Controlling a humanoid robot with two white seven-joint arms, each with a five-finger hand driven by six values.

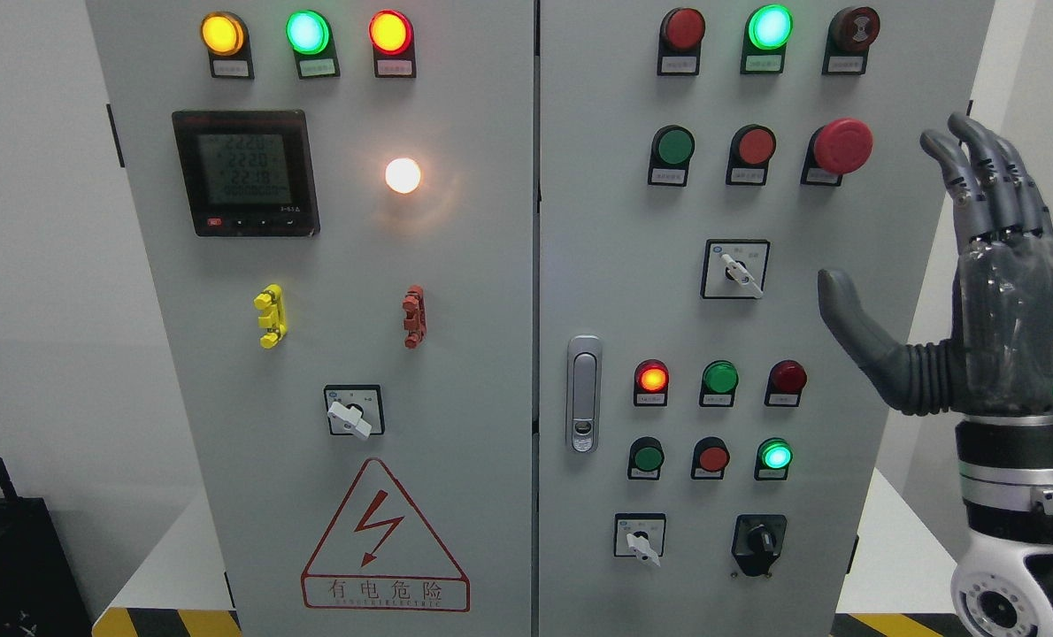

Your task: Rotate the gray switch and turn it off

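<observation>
a grey metal cabinet (456, 292) with two doors is filling most of the view, standing against a pale wall, with yellow and black striped tape showing along the floor at its base. lamps are glowing orange, green and red across both doors, and a digital meter (245, 172) is sitting on the left door. the right hand (978, 283) is hanging upright beside the cabinet's right edge, fingers spread, thumb out, holding nothing. the gray switch (734, 269) is sitting in the middle of the right door, left of the thumb and apart from it. the small labels under the buttons are too blurred to read.
</observation>
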